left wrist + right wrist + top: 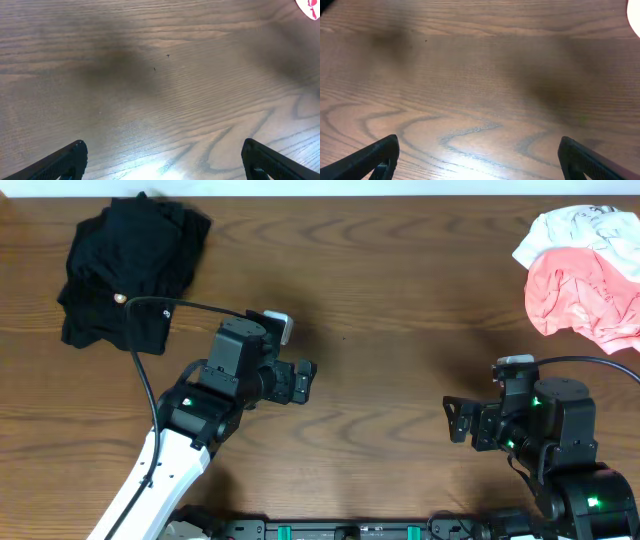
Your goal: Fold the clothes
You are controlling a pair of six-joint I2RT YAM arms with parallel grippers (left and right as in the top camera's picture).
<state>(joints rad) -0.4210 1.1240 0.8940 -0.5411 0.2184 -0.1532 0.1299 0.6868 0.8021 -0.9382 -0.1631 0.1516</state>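
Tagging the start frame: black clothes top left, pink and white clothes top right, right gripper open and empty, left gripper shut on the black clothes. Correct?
No. The left gripper is open and empty, away from the black clothes; the left wrist view shows only bare table between its jaws. The rest stands: pink and white clothes top right, right gripper open and empty.

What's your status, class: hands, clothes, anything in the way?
Left hand and right hand open, empty. Black clothes heaped far left; pink clothes and white clothes far right, unfolded. Nothing in the way.
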